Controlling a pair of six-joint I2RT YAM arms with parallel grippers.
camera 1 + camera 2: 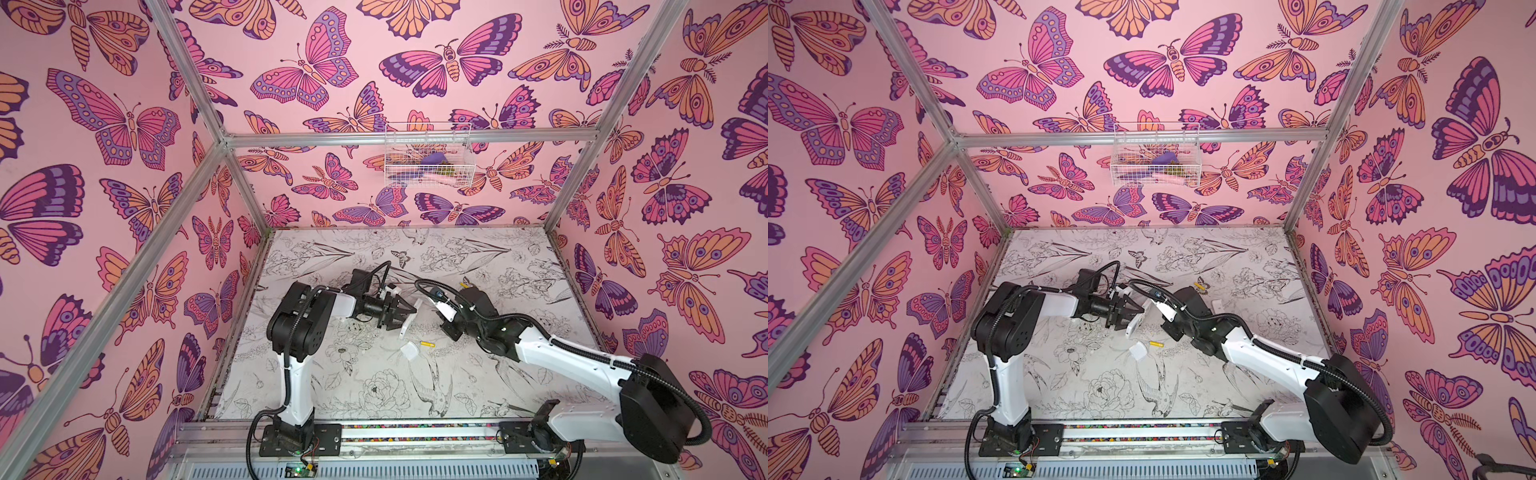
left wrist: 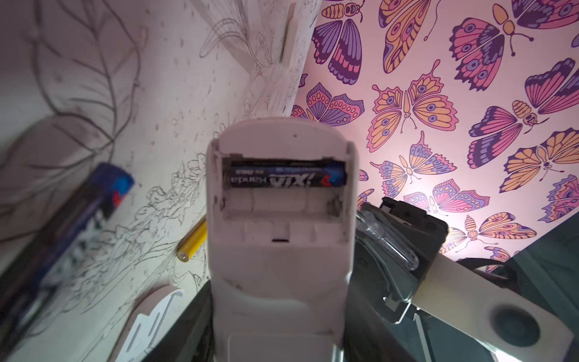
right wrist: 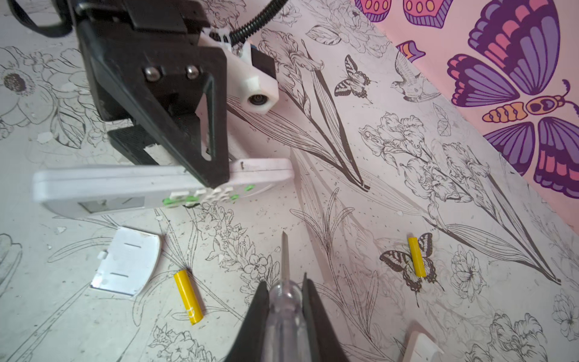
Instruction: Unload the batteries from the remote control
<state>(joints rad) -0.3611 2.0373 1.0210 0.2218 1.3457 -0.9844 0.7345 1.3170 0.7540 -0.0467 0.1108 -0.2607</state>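
My left gripper (image 1: 404,314) (image 2: 279,316) is shut on the white remote control (image 1: 409,321) (image 2: 282,266) and holds it off the table with its open battery bay facing the left wrist camera. One black battery (image 2: 283,179) sits in the far slot and the near slot is empty. A second black battery (image 2: 78,213) is blurred in mid-air. Two yellow batteries (image 3: 188,297) (image 3: 416,257) lie loose on the table, and both top views show them (image 1: 427,344) (image 1: 1201,286). My right gripper (image 3: 285,294) (image 1: 449,330) is shut on the clear-handled screwdriver (image 3: 283,313), whose tip hangs short of the remote.
A white cover (image 3: 127,263) (image 1: 409,352) lies next to the nearer yellow battery. Another white cover (image 3: 419,346) lies by the right gripper. A wire basket (image 1: 428,156) hangs on the back wall. Pink butterfly walls close in the floral table (image 1: 374,395).
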